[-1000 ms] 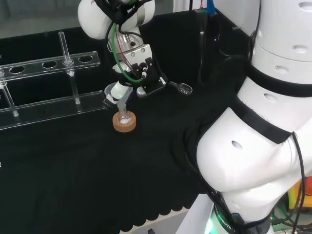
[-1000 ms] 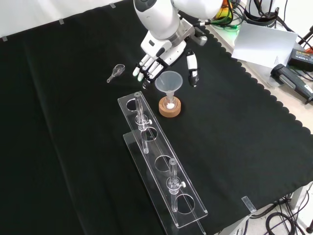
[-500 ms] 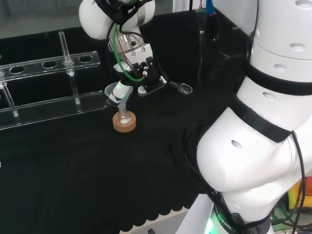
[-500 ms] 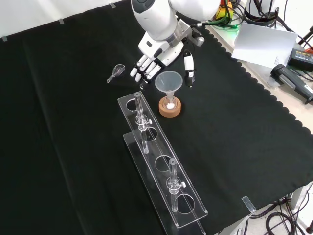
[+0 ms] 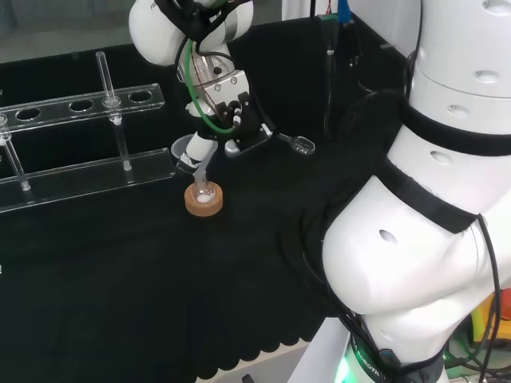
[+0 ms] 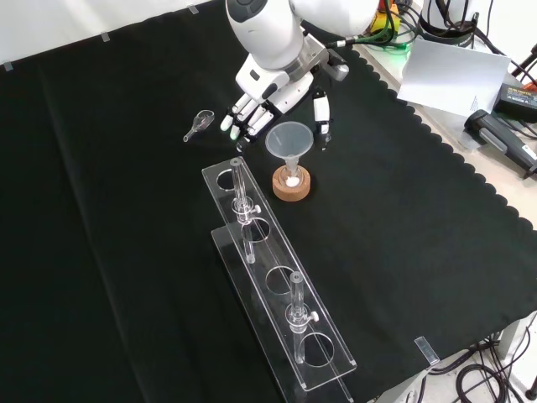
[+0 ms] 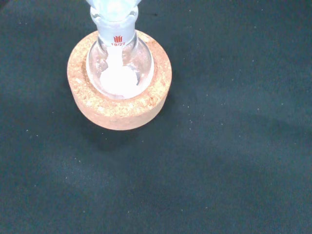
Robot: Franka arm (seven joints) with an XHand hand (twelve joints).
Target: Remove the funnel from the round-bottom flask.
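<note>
We see the clear cone-shaped plastic funnel point(image 6: 289, 139) seated stem-down in the neck of the small clear glass round-bottom flask point(image 7: 119, 61), which holds some white powder and rests in a cork ring stand point(image 6: 291, 185) on the black cloth. In the front view the funnel's long axis runs upright, and the black and white robot hand point(image 6: 267, 94) hovers just behind its rim, fingers point(image 6: 239, 117) to the left of the cone and thumb point(image 6: 320, 117) to the right. The fingers look straight and spread, closed on nothing, so we judge that the hand must close across the cone. Compared with a second ago, the hand has drawn slightly to the left in the front view, while funnel and flask have not moved.
</note>
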